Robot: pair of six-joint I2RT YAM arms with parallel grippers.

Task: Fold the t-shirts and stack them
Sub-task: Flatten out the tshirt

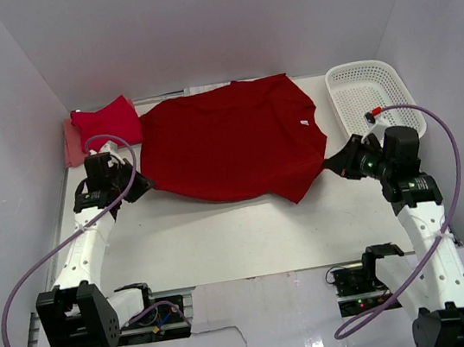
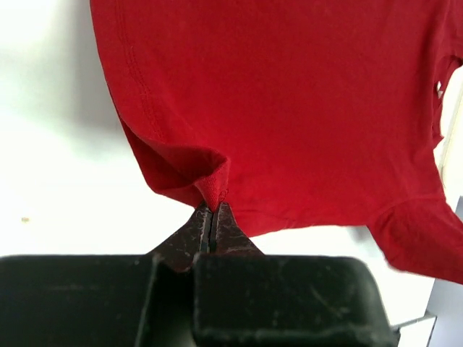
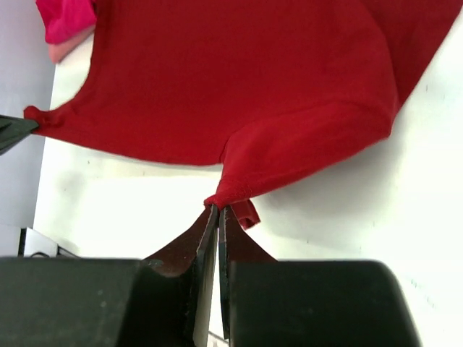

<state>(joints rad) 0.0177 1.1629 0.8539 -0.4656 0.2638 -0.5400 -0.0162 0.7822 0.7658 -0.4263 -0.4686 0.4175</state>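
A deep red t-shirt (image 1: 228,143) lies spread across the back half of the table, held taut between both grippers. My left gripper (image 1: 142,185) is shut on its near left corner; in the left wrist view the jaws (image 2: 213,210) pinch a bunched bit of hem of the shirt (image 2: 289,108). My right gripper (image 1: 332,164) is shut on the near right edge; in the right wrist view the tips (image 3: 219,208) clamp a fold of the cloth (image 3: 239,79). A folded red shirt (image 1: 106,122) rests on a salmon-pink one (image 1: 72,147) at the back left.
A white lattice basket (image 1: 373,96) stands at the back right, just beyond the right gripper. White walls close in the table on the left, back and right. Bare white tabletop (image 1: 224,236) stretches between the shirt and the arm bases.
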